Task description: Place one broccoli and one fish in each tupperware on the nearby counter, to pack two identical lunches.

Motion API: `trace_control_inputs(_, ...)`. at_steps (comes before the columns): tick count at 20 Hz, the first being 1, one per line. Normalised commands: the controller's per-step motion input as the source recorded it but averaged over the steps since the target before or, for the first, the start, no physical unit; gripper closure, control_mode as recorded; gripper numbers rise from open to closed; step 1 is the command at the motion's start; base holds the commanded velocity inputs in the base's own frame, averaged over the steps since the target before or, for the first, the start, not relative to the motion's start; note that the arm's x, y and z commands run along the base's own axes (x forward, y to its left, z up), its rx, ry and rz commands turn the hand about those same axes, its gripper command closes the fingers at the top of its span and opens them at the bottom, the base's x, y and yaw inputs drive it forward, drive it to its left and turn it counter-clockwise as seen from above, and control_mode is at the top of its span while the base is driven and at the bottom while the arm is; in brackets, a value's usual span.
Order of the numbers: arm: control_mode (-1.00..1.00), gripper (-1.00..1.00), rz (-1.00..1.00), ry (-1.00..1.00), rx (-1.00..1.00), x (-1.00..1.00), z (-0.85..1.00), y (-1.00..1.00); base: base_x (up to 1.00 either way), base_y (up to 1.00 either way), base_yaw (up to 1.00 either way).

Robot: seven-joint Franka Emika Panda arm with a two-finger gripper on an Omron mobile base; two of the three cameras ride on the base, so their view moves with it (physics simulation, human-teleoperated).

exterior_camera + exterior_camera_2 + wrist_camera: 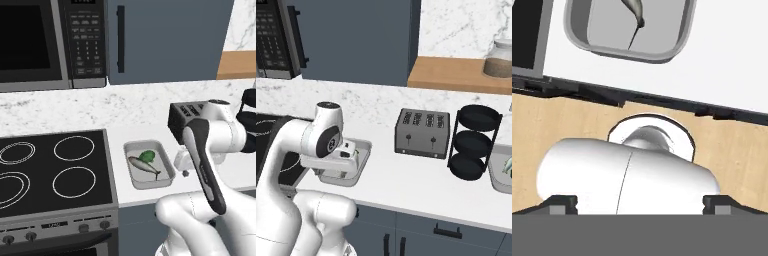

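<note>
Fingers (640,204) show as two dark tips spread wide, gripping nothing. Your near tray (148,163), at nine o'clock from the toaster (422,133) on the bench (406,175), already holds fish (143,166) and broccoli (147,156). Judged risk: reaching blind, you could nudge it. Right base view shows a second tray (498,175) at three o'clock.
</note>
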Motion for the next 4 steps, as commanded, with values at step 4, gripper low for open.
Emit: trace_control_inputs(4,-1.00,-1.00,-0.05,0.00,0.00,-0.12,0.00,-0.15,0.00,0.00,0.00)
